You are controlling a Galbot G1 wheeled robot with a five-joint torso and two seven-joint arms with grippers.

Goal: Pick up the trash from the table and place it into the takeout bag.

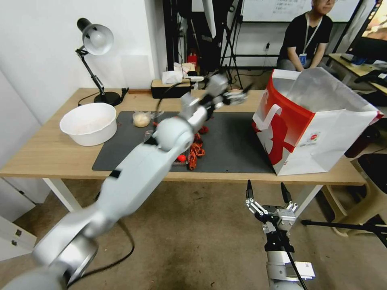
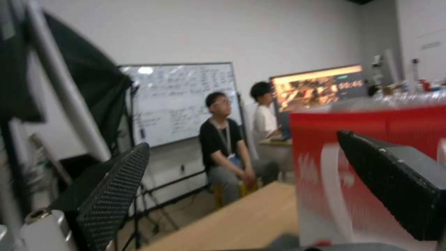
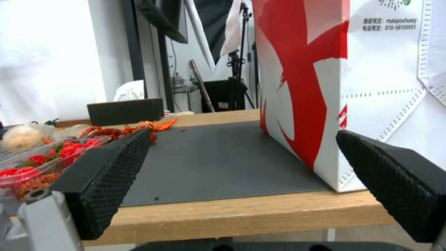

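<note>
Head view: left claw (image 1: 238, 96) wide apart, empty, near takeout bag (image 1: 322, 141).

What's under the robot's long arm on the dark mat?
Red crayfish and tomatoes peek out under the left arm on the mat. The arm covers the rest of their tray.

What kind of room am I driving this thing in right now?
Probably a lab or office workroom, not a home: a whiteboard on the wall, a large monitor, light stands and tripods behind the table.
</note>
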